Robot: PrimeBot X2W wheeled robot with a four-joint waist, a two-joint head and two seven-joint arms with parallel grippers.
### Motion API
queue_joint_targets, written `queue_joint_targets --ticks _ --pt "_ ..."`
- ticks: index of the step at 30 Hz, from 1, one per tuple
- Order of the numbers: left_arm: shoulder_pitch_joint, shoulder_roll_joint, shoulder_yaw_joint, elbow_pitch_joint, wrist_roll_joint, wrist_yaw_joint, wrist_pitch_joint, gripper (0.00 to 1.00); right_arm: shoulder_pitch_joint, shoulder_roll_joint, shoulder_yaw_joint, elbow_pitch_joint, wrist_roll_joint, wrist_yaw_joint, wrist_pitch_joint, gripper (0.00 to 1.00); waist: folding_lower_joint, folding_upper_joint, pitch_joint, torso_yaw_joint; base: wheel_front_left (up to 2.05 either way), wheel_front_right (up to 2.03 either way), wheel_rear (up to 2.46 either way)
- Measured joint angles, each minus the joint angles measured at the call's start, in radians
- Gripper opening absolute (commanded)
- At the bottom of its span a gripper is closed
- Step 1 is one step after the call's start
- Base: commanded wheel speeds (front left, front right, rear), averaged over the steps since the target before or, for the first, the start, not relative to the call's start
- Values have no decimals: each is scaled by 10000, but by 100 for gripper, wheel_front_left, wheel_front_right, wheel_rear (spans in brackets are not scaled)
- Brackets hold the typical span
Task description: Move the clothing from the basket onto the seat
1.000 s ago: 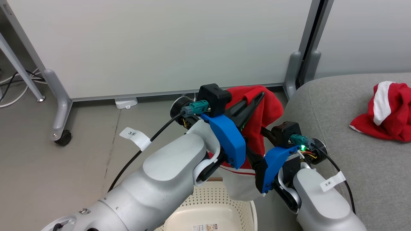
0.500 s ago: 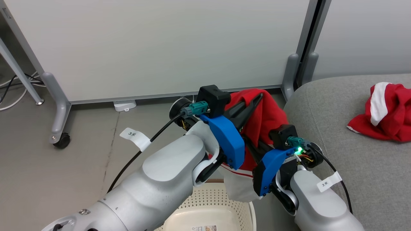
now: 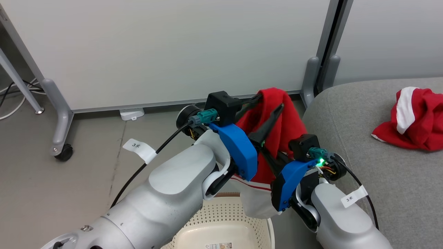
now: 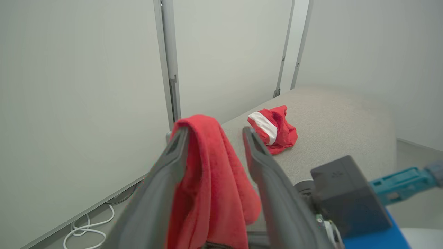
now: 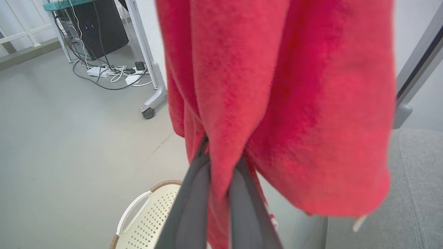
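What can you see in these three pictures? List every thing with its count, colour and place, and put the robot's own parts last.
sofa: one, light grey, at the right
floor: one, grey, under everything
basket: one, cream, perforated, on the floor beside the sofa
hanging garment: one, red with a white lower part, in the air above the basket
crumpled garment: one, red with a white band, lying on the sofa
partition panels: two, white with grey frames, behind the basket
cables: several, black and white, on the floor
left tool: one, dark grey, open, hanging garment draped over one side
right tool: one, dark grey, shut on the hanging garment
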Motion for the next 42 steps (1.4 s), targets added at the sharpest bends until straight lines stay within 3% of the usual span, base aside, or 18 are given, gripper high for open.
queue_joint_targets --ticks 6,12,20,21,24,32,42 --pt "206 322 92 4 46 54 -138 100 -4 0 46 -38 13 0 -92 0 -1 0 43 -59 0 0 0" --pt "1009 1116 734 -391 58 142 -320 100 -4 0 -33 -322 -54 0 -186 0 -1 0 196 -183 0 0 0" --pt "2808 2426 2755 -1942 1348 631 -347 100 221 0 -288 -1229 -408 -2 -184 0 0 0 480 -449 0 0 0" --pt "3532 2675 3568 -2537 1741 849 -349 100 424 0 -362 -1569 -570 0 -128 0 -1 0 541 -600 0 0 0" --pt "4594 2932 4773 -3465 2493 1028 -349 100 662 2 -552 -2140 -828 0 -4 0 0 0 670 -914 0 0 0" --pt "7402 2836 7710 -5346 4178 1208 -351 100 1774 0 -1582 -3831 -1546 0 464 0 0 0 949 -1862 0 0 0" --pt "9240 2259 9344 -6134 5394 980 -351 100 3166 -6 -2594 -5823 -1942 0 1147 0 -1 0 1304 -3324 0 0 0"
